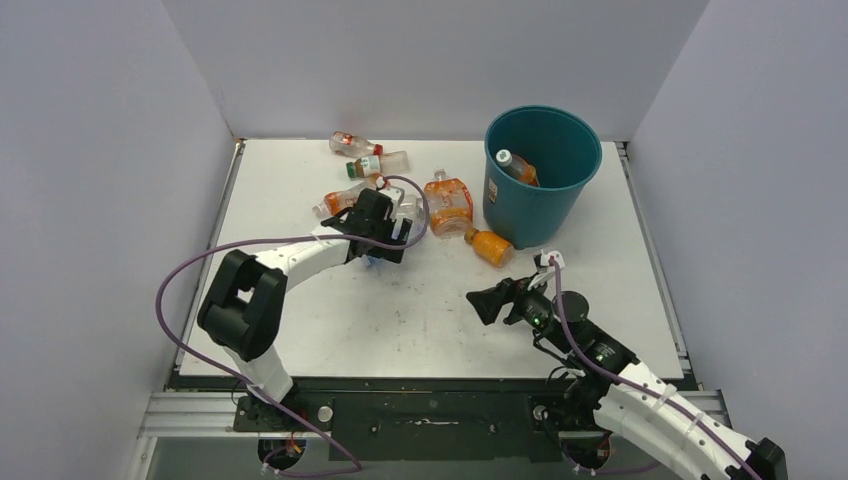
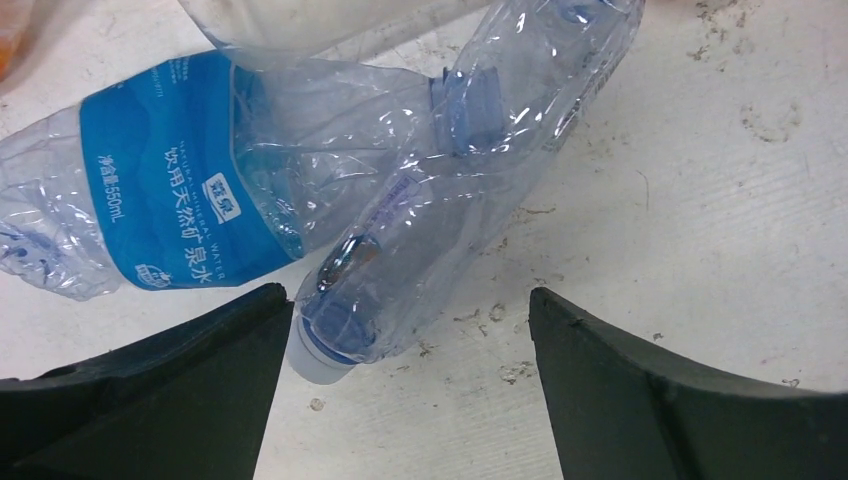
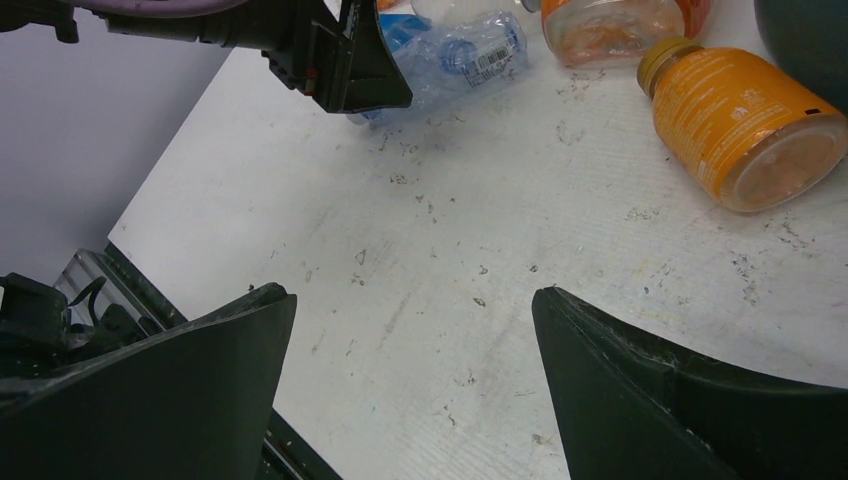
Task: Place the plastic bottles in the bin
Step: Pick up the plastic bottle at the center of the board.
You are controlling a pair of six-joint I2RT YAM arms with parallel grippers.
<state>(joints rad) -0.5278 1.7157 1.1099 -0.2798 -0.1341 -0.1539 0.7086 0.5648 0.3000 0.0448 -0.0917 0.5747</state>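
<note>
Left gripper (image 2: 405, 390) jaws wide, straddling a crushed clear bottle (image 2: 440, 220) left of the bin (image 1: 541, 170), apparently lining up a grasp. Right gripper (image 3: 415, 390) wide, empty, near bin's front.

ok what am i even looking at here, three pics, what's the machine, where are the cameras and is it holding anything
Two robot arms are bolted at the near edge of a white table. One picture looks down from above; the other two come from cameras on each wrist. Plastic bottles lie scattered beside a teal bin, which already has one bottle inside. The left gripper hangs open over a crushed clear bottle, with a blue-labelled bottle beside it. The right gripper is open over bare table, near an orange bottle. Neither holds anything.
</note>
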